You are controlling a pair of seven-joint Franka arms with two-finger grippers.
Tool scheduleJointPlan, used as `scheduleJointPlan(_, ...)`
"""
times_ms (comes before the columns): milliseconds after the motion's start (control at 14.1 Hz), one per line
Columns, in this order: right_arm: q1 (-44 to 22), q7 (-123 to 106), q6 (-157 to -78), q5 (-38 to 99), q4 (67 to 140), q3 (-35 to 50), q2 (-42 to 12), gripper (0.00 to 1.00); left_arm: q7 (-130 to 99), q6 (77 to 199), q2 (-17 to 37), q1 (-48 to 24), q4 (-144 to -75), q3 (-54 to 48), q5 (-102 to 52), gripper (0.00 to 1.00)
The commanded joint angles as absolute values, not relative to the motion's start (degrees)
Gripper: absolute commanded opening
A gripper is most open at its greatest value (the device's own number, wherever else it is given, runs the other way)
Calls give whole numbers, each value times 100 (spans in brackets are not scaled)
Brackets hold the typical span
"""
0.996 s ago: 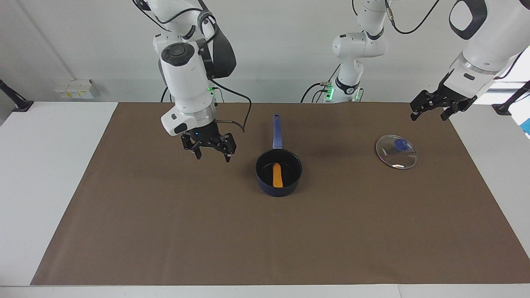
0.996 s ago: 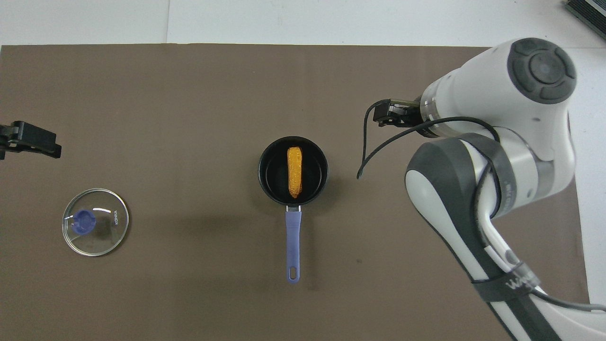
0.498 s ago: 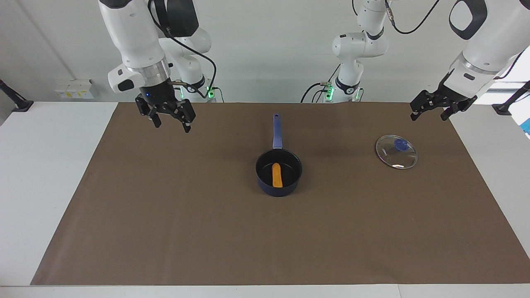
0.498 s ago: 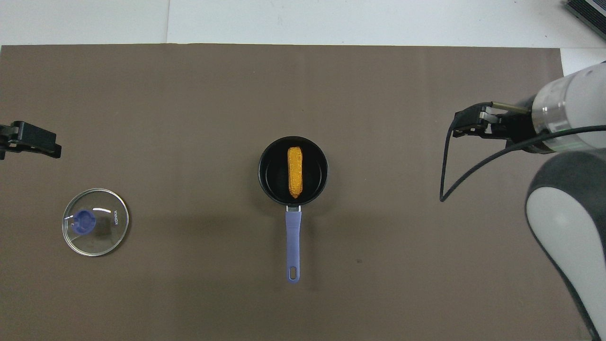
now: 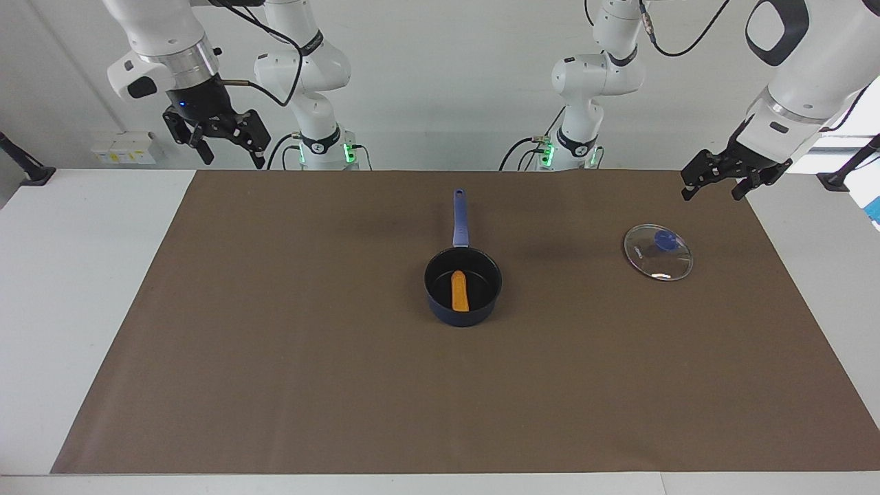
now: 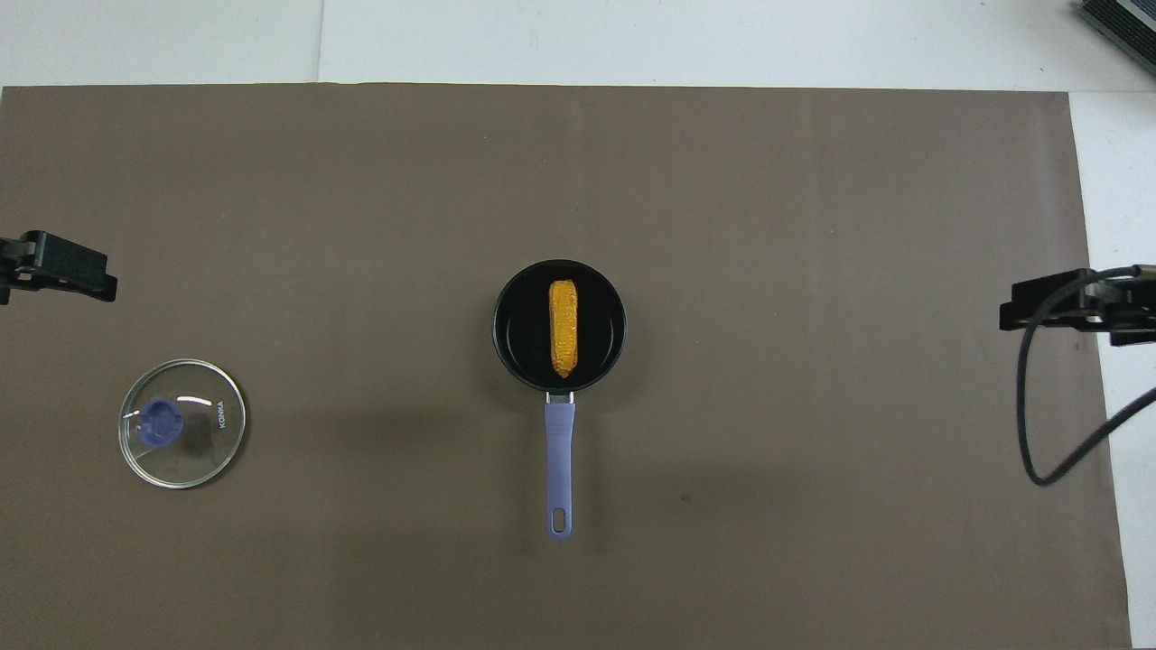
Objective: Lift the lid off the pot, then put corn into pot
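The right gripper (image 5: pixel 227 146) hung open and empty over the mat's (image 5: pixel 275 385) corner; the left gripper (image 5: pixel 718 182), equally open, waited off to one side of the lid (image 5: pixel 658 252). The corn (image 5: pixel 460 290) lay in the pot (image 5: pixel 440 302) (task apparently complete), so parking clear sufficed.

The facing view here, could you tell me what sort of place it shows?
Probably a robotics lab bench: two white arms mounted at a white table under a brown mat, with only a pot, corn and lid set out as props.
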State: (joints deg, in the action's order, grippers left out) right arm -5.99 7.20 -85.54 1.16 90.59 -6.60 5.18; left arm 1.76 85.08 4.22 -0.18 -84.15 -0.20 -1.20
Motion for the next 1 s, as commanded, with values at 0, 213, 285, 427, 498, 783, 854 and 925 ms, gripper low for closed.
scheduleJointPlan(0, -571, 229, -8385, 237, 9061, -773, 763, 100, 176, 8429, 369, 18, -8429, -35, -79, 100)
scheduleJointPlan(213, -606, 220, -8131, 229, 9071, -729, 791, 100, 176, 8429, 369, 18, -8429, -35, -79, 100)
scheduleJointPlan(285, -589, 220, -8139, 229, 9079, -747, 800, 100, 176, 8429, 369, 18, -8429, -35, -79, 100)
scheduleJointPlan(427, -554, 211, -8139, 193, 9114, -800, 817, 100, 176, 8429, 369, 18, -8429, -35, -79, 100)
scheduleJointPlan(498, -554, 220, -8139, 159, 9123, -800, 817, 100, 176, 8429, 369, 18, -8429, -35, -79, 100)
scheduleJointPlan(783, -554, 211, -8139, 106, 9027, -782, 695, 100, 176, 8429, 369, 18, -8429, -35, -79, 100)
scheduleJointPlan(854, -545, 211, -8139, 105, 8931, -782, 633, 100, 176, 8429, 369, 18, -8429, -35, -79, 100)
scheduleJointPlan(925, -536, 176, -8139, 97, 8782, -782, 555, 100, 176, 8429, 369, 18, -8429, -35, -79, 100)
